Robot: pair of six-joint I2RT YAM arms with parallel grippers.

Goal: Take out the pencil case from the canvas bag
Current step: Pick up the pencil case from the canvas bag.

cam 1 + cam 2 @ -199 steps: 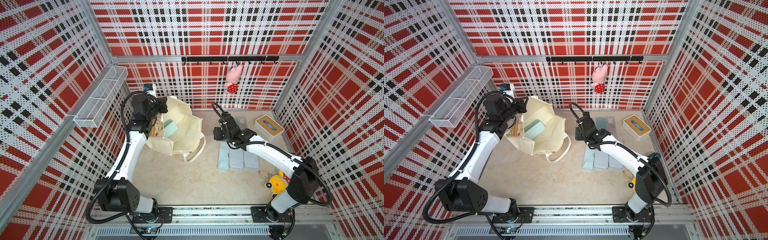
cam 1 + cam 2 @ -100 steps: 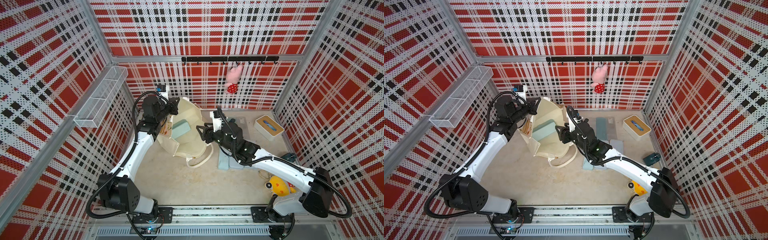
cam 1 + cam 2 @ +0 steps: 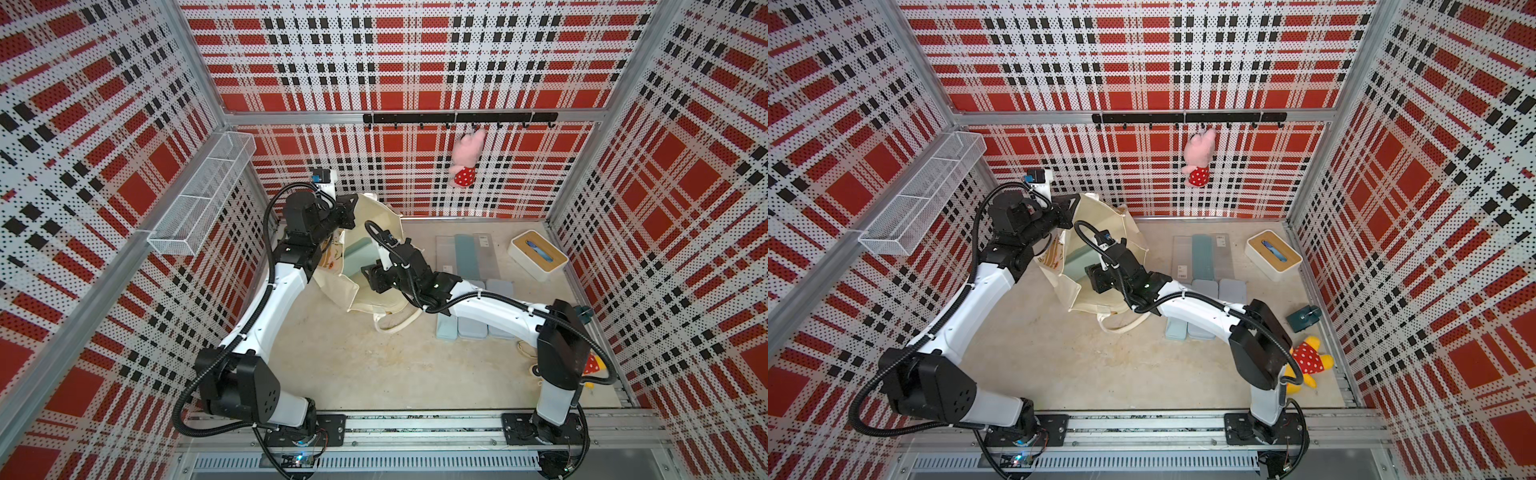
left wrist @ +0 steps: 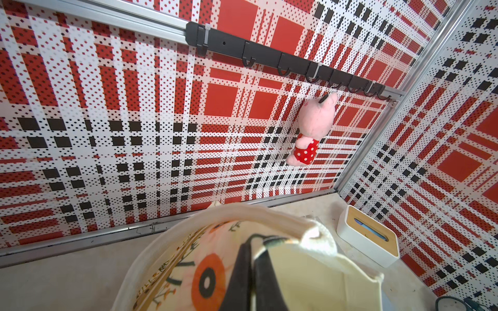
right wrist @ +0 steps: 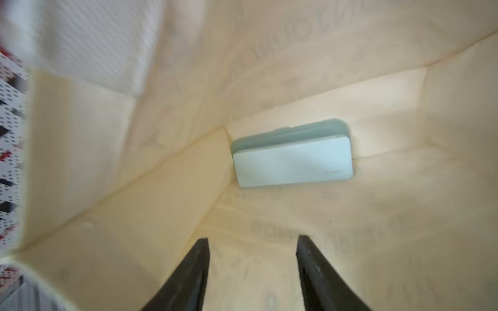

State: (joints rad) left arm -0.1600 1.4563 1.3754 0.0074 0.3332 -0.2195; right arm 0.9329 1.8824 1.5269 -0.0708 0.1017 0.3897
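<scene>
- Left end effector [image 4: 253,250]: pinched tight on rim of bag [image 3: 360,298], mouth held wide.
- Right end effector [image 5: 253,238]: jaws moderately apart, empty, inside bag mouth.
- Pencil case [image 5: 292,161]: pale blue-green, lying deep in bag, ahead of right jaws, untouched.
- Desk [image 3: 353,361]: bare beige, mottled; more cases [image 3: 471,328] and white box [image 3: 537,255] on right side.
- Walls [image 3: 415,62]: red plaid perforated panels; hook rail [image 3: 459,118] with pink plush [image 3: 467,160]; wire basket [image 3: 203,199].

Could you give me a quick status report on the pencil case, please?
Left gripper shut on canvas bag rim. Right gripper open inside bag, short of pencil case. Nothing between them.
</scene>
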